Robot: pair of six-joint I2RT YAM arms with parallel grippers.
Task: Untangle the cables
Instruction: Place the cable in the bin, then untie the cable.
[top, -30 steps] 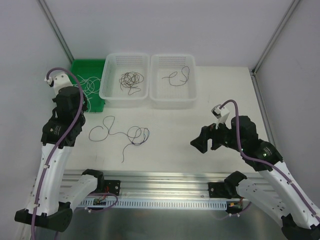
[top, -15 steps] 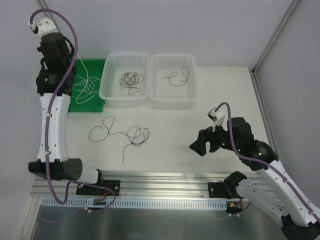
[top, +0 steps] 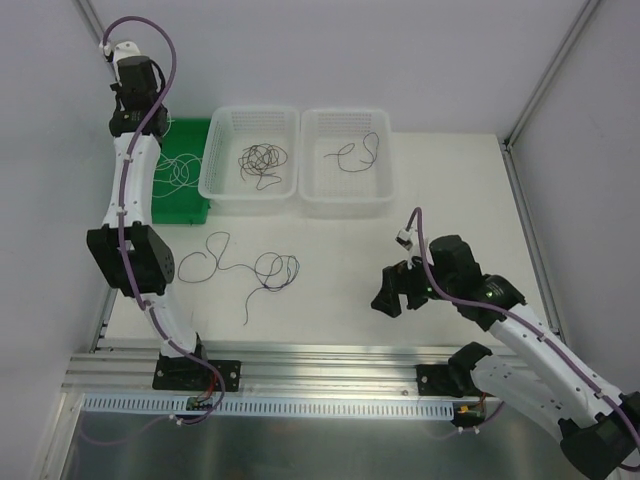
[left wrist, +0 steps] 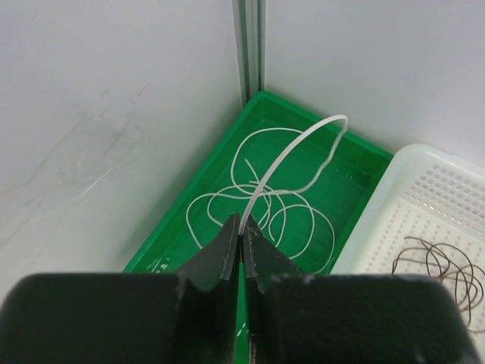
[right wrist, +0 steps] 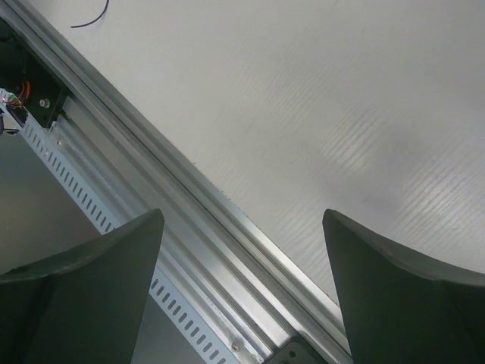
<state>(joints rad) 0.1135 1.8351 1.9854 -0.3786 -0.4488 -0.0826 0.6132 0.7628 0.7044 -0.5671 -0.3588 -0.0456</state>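
Cable (left wrist: 292, 152) — whitish — pinched by left gripper (left wrist: 241, 229).

Occluded and cropped items
Left wrist view: the left gripper (left wrist: 240, 225) hides the near end of the green tray (left wrist: 358, 182) and the pinched end of the white cable (left wrist: 288, 152); the right edge crops the white basket (left wrist: 424, 163) and its dark cable tangle (left wrist: 443, 269). Right wrist view: the top edge crops a dark cable (right wrist: 93, 16).

A white matte tabletop (top: 450, 210) fills the middle of the top view. It is enclosed by plain pale walls (top: 350, 50) with slanted aluminium posts (top: 553, 68) in the corners at upper left and upper right. Along the bottom runs a slotted aluminium rail (top: 330, 362), brightly lit, with a brushed grey metal sheet (top: 330, 450) beneath it.
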